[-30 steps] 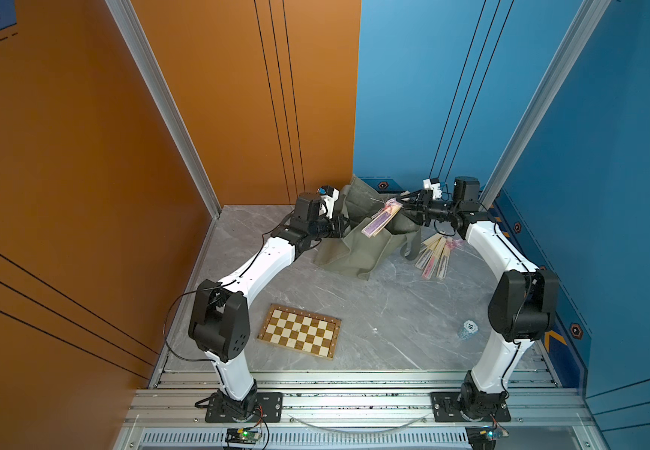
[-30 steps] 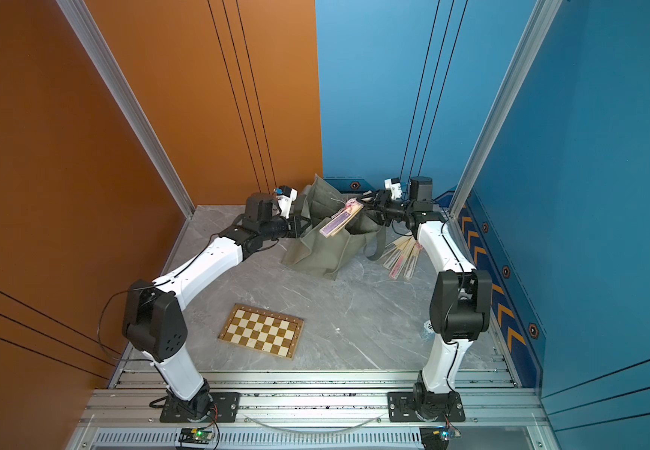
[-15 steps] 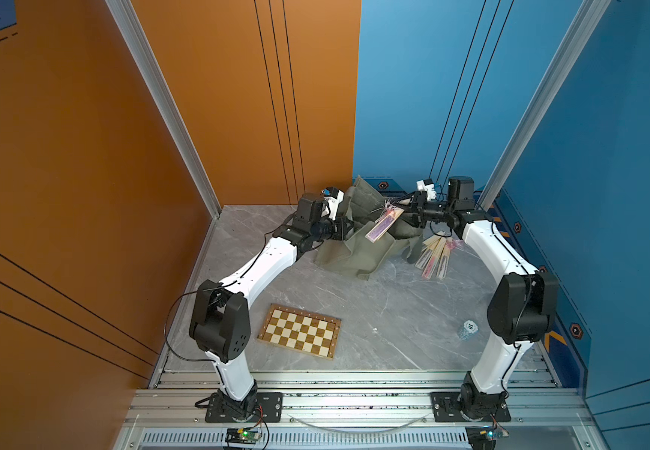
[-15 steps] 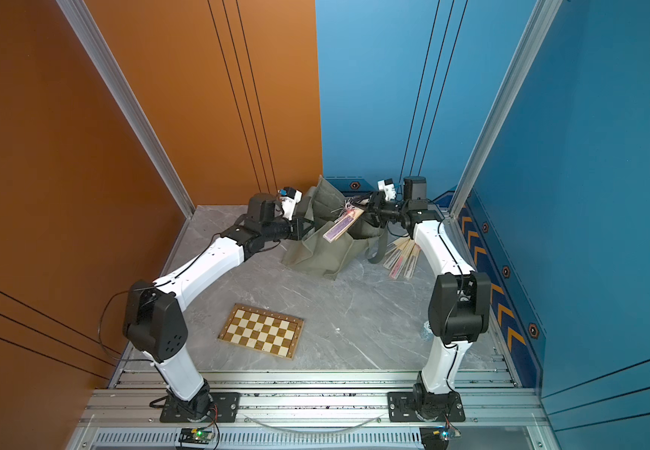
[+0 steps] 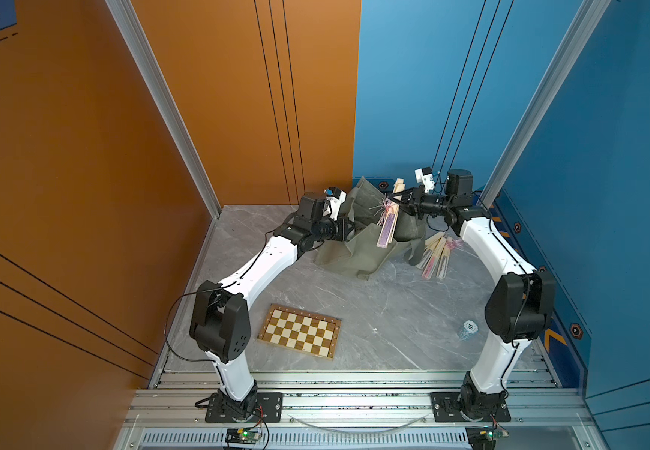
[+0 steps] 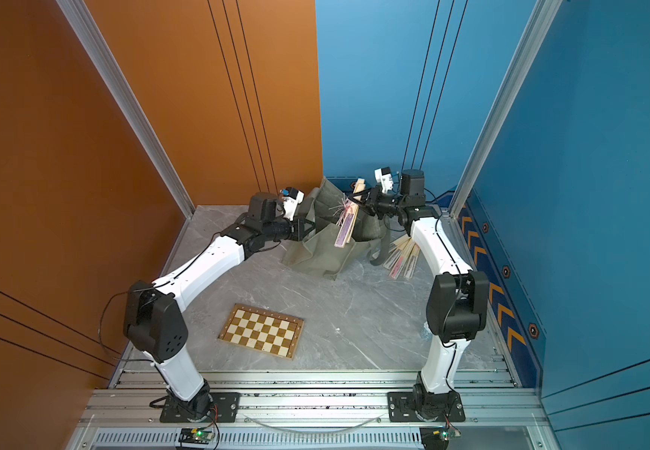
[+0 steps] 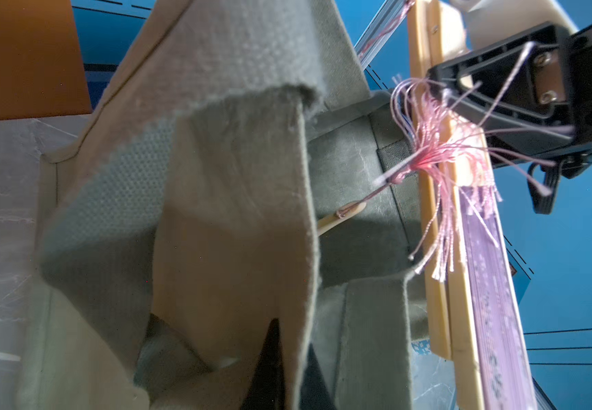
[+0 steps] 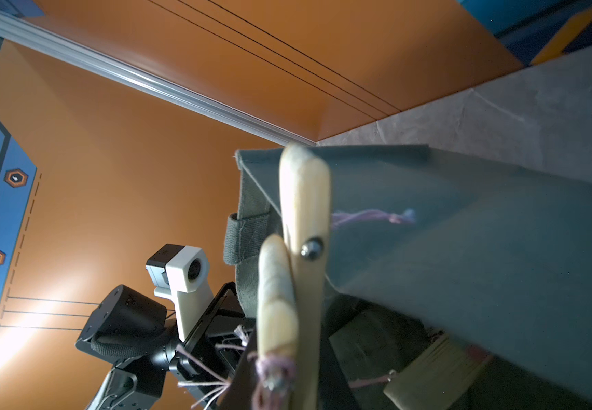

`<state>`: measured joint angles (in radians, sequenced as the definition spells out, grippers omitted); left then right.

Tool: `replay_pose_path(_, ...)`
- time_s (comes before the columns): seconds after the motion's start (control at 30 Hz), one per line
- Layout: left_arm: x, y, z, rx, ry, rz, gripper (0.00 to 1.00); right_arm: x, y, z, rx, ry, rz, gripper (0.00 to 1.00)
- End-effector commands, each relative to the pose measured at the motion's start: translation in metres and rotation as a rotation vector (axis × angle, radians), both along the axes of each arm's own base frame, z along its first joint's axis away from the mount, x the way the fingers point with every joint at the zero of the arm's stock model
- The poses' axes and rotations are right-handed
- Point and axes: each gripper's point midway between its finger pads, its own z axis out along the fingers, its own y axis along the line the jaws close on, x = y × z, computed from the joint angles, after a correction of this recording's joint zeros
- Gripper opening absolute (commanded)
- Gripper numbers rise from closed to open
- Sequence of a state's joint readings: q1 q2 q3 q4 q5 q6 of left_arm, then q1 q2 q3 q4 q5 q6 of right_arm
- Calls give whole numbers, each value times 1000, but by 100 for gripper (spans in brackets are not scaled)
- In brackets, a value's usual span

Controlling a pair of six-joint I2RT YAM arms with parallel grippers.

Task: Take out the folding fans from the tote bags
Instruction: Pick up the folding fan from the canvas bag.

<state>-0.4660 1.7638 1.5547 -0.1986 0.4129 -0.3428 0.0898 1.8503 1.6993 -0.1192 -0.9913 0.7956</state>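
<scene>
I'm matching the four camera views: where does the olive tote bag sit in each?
In a top view: olive tote bag at mid-frame.
In a top view: also mid-frame.
Left wrist: close up, filling most of the frame.
Right wrist: behind the raised folding fans.
Shared landmark: those fans.

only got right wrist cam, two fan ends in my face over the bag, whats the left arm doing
observer: left gripper is shut on the tote rim, holding it up.
operator: any fans out yet
observer: yes, a pile lies on the table beside the tote, on your side.
operator: how do mine hang
observer: right gripper is shut on the fans near their pivots; they hang steeply, purple leaves lowest.
</scene>
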Motion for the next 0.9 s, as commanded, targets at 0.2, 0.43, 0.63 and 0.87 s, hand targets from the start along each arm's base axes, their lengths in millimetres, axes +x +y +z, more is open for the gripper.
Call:
replay_pose_path(0.2, -19, -5, 18, 68, -9, -122, 0, -4, -16, 101, -15, -394, -48, 6)
replay_pose_path(0.43, -33, -1, 31, 64, 23, -239, 0, -3, -19, 97, -169, -447, -51, 4)
replay_pose_path(0.63, -40, -4, 39, 81, 38, -298, 0, -16, -22, 55, -480, -485, -53, 4)
replay_pose_path(0.87, -43, -12, 37, 91, 34, -313, 0, -29, -16, 14, -708, -562, -65, 3)
